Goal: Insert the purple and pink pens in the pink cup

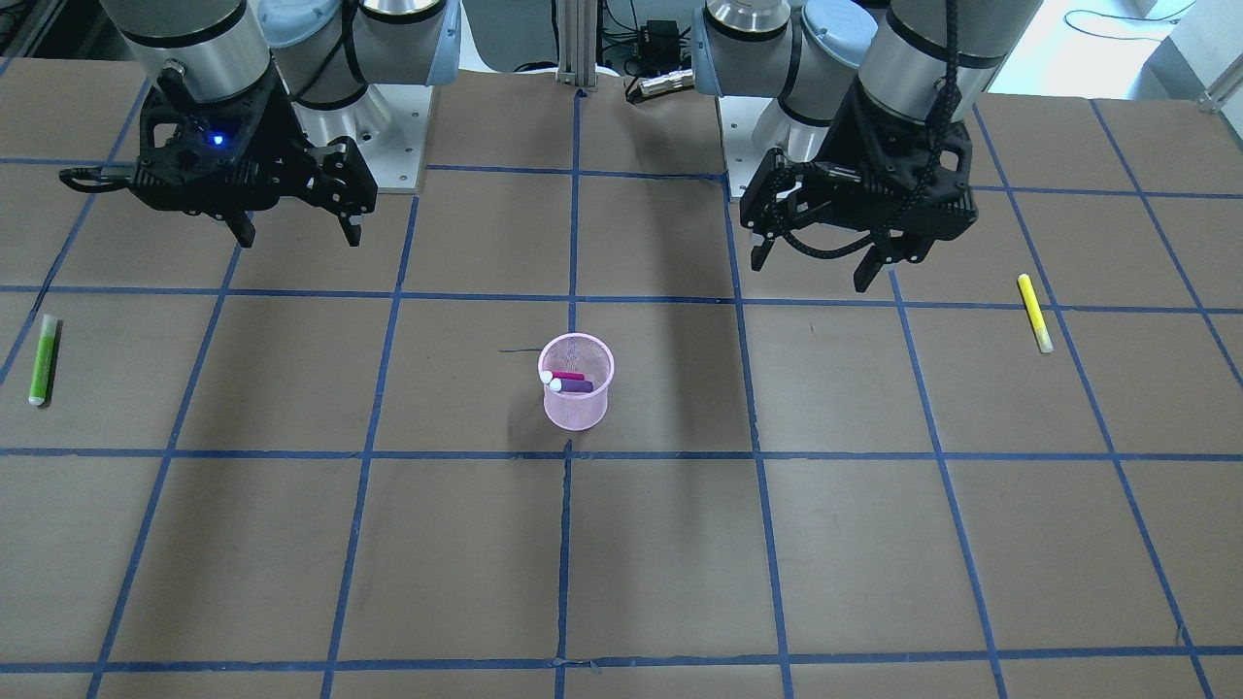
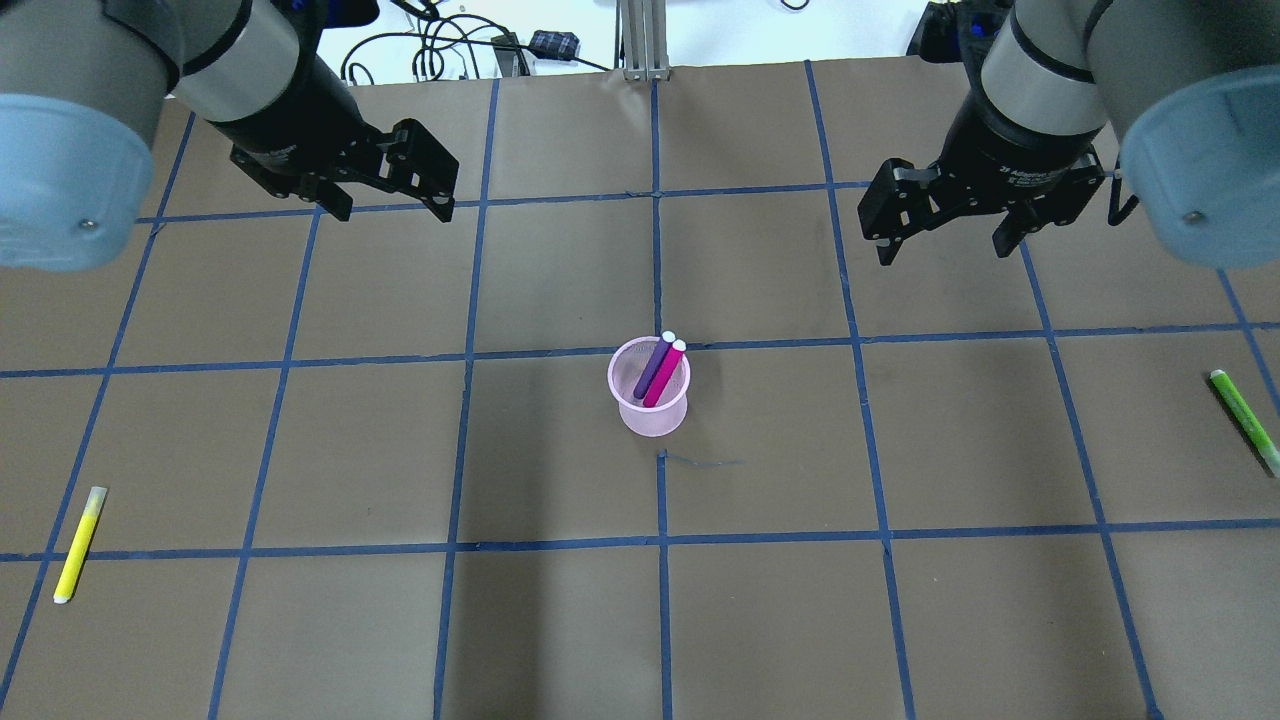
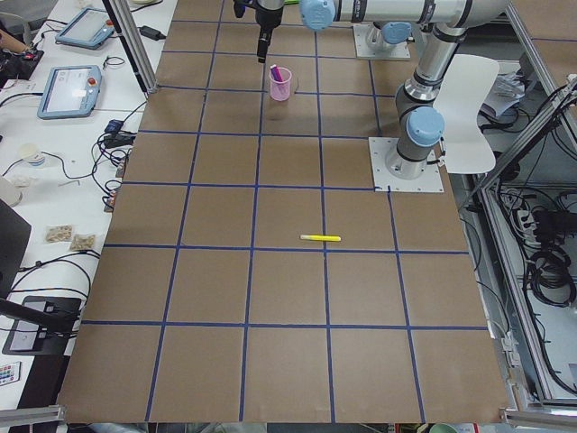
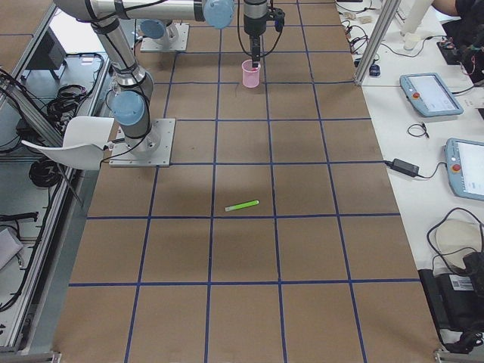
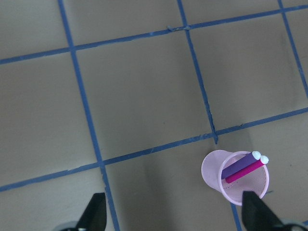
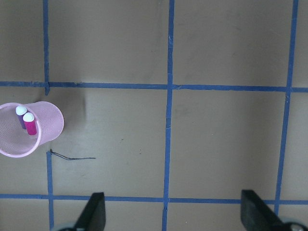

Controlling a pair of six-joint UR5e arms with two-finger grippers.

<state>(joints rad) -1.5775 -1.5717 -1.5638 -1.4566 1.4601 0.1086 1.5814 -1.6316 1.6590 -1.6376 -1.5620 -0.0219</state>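
The pink mesh cup (image 1: 576, 408) stands upright near the table's middle; it also shows in the overhead view (image 2: 650, 412) and in the left wrist view (image 5: 214, 175). The purple pen (image 2: 651, 368) and the pink pen (image 2: 665, 376) lean inside it, white caps up. In the front view the purple pen (image 1: 575, 386) lies beside the pink pen (image 1: 569, 376). My left gripper (image 2: 395, 212) is open and empty, raised above the table, away from the cup. My right gripper (image 2: 942, 254) is open and empty, raised on the other side.
A yellow pen (image 2: 78, 545) lies on the table at my far left. A green pen (image 2: 1243, 415) lies at my far right edge. The brown table carries a grid of blue tape lines (image 2: 658, 210).
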